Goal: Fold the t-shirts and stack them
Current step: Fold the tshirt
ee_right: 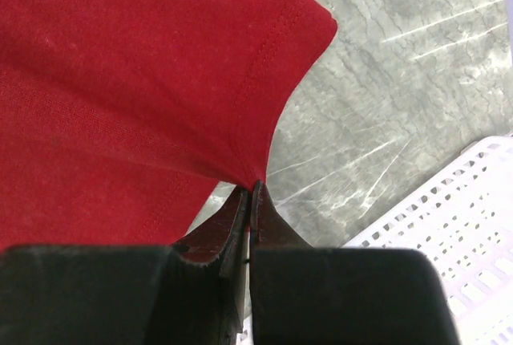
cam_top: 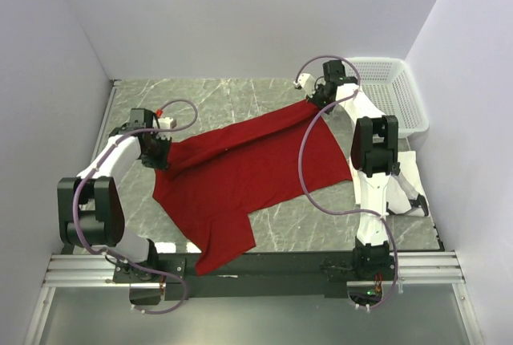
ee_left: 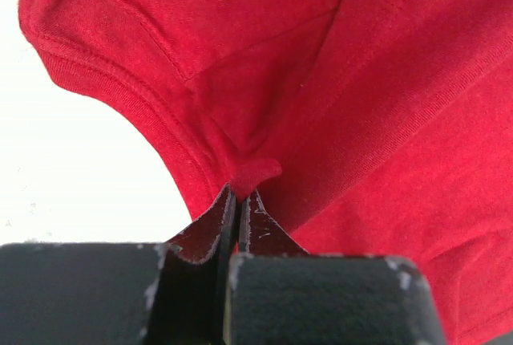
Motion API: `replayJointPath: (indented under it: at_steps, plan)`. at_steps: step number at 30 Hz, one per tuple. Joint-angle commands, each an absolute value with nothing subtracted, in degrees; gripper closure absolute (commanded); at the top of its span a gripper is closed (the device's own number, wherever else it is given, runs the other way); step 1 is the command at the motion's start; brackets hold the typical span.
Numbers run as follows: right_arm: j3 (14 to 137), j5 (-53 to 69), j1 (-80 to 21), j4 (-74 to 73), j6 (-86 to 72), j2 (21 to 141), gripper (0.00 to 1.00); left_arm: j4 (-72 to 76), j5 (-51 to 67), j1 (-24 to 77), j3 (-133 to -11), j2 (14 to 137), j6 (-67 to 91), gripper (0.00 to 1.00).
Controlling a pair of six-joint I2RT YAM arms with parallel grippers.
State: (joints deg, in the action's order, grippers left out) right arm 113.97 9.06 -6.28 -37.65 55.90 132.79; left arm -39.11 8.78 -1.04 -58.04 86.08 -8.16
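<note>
On the marble table [cam_top: 240, 96], the red t-shirt [cam_top: 248, 172] lies spread between the two arms, one part trailing to the near edge. The left gripper [cam_top: 158, 152], its arm bent out leftward, has its jaws pinched tight on a stitched edge at the shirt's left end. The right gripper [cam_top: 318, 103], its arm stretched far forward beside the white mesh basket [cam_top: 393, 96], clamps the far right corner. A white t-shirt [cam_top: 410, 170] lies by the right arm.

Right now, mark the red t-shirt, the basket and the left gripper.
red t-shirt [cam_top: 248, 172], top external view, middle of body
basket [cam_top: 397, 92], top external view, mesh floor
left gripper [ee_left: 240, 192], left wrist view, between fingertips
</note>
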Motion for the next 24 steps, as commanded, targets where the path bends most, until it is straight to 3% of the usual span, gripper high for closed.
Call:
replayJointPath:
  at_steps: [1,5,7,8,9,10,12,13,15,24]
  plan:
    - [113.82,7.82,-6.24,-38.67,57.83,129.73,1.00,-41.74,10.28,-1.32,-59.94,83.59,-10.89,0.99]
    - [113.55,7.12,-6.50,-40.43,58.71,129.46,0.97,-43.94,13.61,-1.23,-59.33,82.53,-14.75,0.90]
    - [114.25,6.51,-6.50,-42.71,58.45,129.38,0.86,-47.01,17.13,-1.14,-59.15,81.39,-19.24,0.74]
    - [115.30,6.33,-6.50,-43.67,58.19,129.20,0.74,-47.46,17.66,-1.14,-58.98,79.30,-20.21,0.66]
    - [115.83,6.33,-6.42,-45.25,57.75,128.59,0.65,-47.46,17.49,-1.40,-58.28,77.97,-21.08,0.52]
    - [116.45,6.33,-6.50,-46.39,56.96,128.24,0.57,-47.20,17.49,-1.58,-58.10,76.83,-21.18,0.47]
    - [118.65,7.38,-6.50,-49.90,56.08,127.01,0.52,-47.55,18.89,-2.98,-58.62,74.71,-21.01,0.40]
    - [119.09,7.47,-6.59,-50.62,54.94,126.57,0.42,-47.37,19.07,-3.16,-58.71,74.71,-20.31,0.40]
    - [118.65,6.51,-7.20,-52.90,53.88,125.34,0.42,-46.50,18.46,-3.86,-58.89,76.37,-17.25,0.43]
    - [106.01,3.61,-10.72,-56.96,48.79,122.52,0.65,-40.35,16.70,-7.03,-61.87,90.43,-9.76,0.65]
